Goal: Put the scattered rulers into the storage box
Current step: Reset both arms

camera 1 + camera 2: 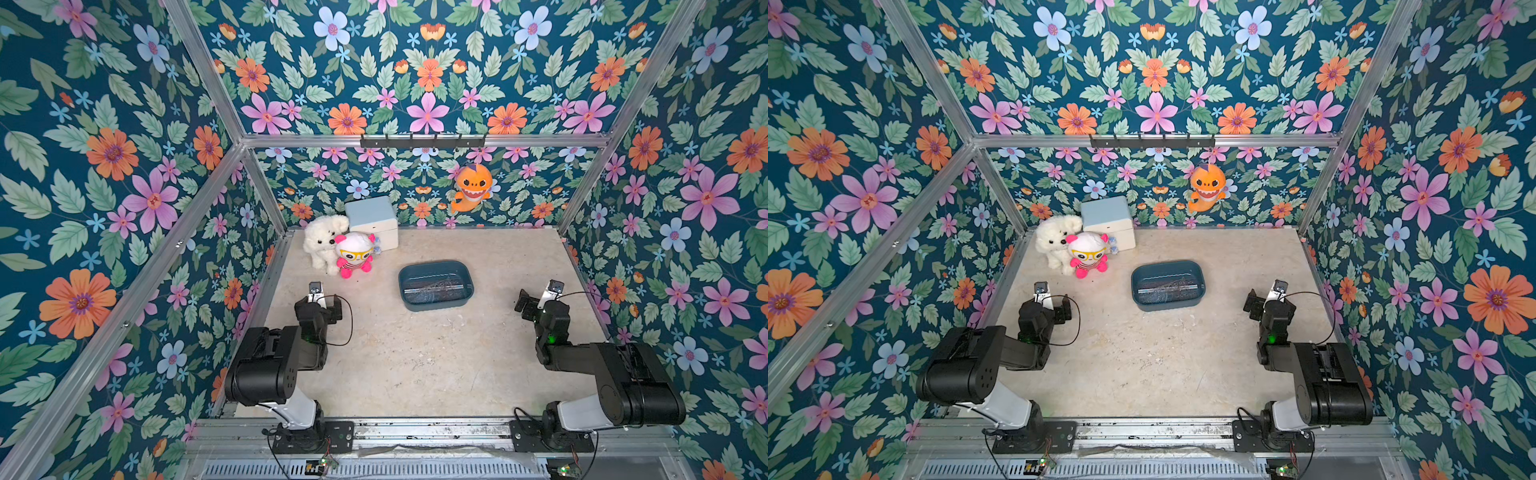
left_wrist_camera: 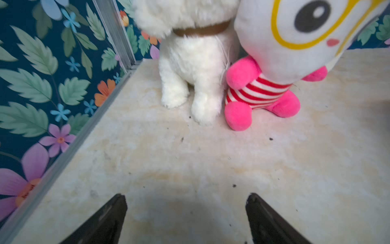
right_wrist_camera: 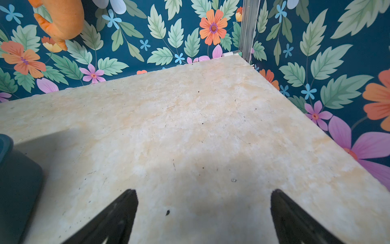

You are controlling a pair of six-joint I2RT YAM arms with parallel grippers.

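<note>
Rulers [image 1: 434,287] — lengthwise in storage box [image 1: 432,304]

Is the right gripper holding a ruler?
No, in the right wrist view the right gripper stands open, with only bare table between its jaws.

L claw [image 2: 186,195], R claw [image 3: 204,190] spread wide.

Clear rulers [image 1: 432,289] heaped inside teal storage box [image 1: 436,266].
</note>
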